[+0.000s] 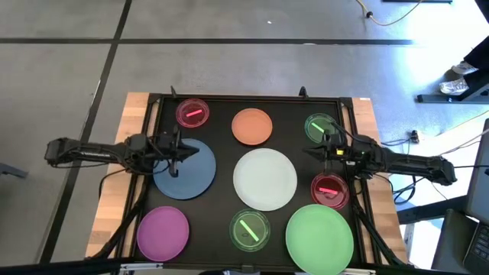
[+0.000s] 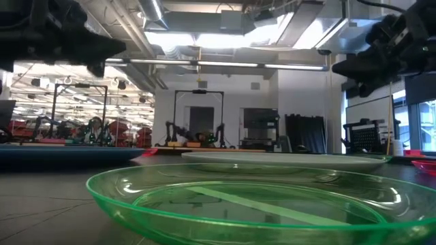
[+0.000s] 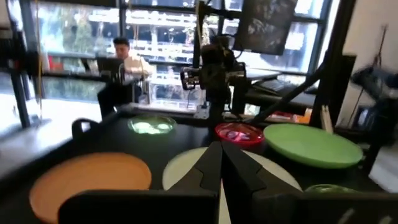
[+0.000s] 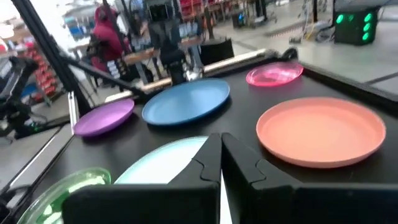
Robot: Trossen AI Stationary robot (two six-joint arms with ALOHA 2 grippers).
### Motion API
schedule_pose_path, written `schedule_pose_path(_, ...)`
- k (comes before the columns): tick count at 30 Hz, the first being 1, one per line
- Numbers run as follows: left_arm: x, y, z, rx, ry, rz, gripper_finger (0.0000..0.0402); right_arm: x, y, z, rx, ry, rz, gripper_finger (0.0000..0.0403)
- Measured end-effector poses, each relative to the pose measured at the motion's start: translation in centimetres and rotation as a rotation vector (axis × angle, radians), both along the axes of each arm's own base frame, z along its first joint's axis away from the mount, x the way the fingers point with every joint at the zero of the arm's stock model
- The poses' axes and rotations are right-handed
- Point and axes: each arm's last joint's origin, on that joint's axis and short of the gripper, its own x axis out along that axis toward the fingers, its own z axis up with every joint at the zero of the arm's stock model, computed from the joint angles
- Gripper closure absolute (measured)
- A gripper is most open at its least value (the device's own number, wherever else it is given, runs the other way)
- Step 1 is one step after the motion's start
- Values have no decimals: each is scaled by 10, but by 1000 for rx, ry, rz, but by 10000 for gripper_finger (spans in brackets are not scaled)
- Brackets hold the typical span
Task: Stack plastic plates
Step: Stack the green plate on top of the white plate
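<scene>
The closed left gripper [image 1: 176, 157] hovers over the blue-grey plate [image 1: 186, 174]; the closed right gripper [image 1: 328, 147] hovers beside a small green plate [image 1: 318, 126]. Nine plates lie unstacked: three large, two medium, four small.

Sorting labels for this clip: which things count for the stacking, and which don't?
Job: blue plate, white plate, light green plate, orange plate, purple plate, four small translucent plates.
Bystanders: yellow cable, shoe.

Floor: grey concrete [image 1: 252, 53] is lying around the table, dark seams crossing it.
Cable: a yellow cord [image 1: 397, 15] is trailing across the floor.
Ceiling: bright panels [image 2: 225, 34] are glowing between pipes.
Windows: daylight is coming through tall panes [image 3: 81, 56].
People: one person [image 3: 124, 65] is sitting at a desk; another, in a red top [image 4: 107, 37], is standing.
</scene>
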Motion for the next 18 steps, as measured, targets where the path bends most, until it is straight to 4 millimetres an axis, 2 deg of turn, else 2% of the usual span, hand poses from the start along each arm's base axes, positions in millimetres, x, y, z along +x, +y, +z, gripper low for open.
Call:
schedule_pose_path(4,9,-1,30,103,-23,-3,398,9,-1,11,-10,44,8,396)
schedule_pose_path(8,19,-4,46,174,-14,-20,398,22,-1,19,-5,108,28,396)
schedule_pose_path(18,40,-15,29,129,120,-64,398,62,31,61,-100,274,125,396)
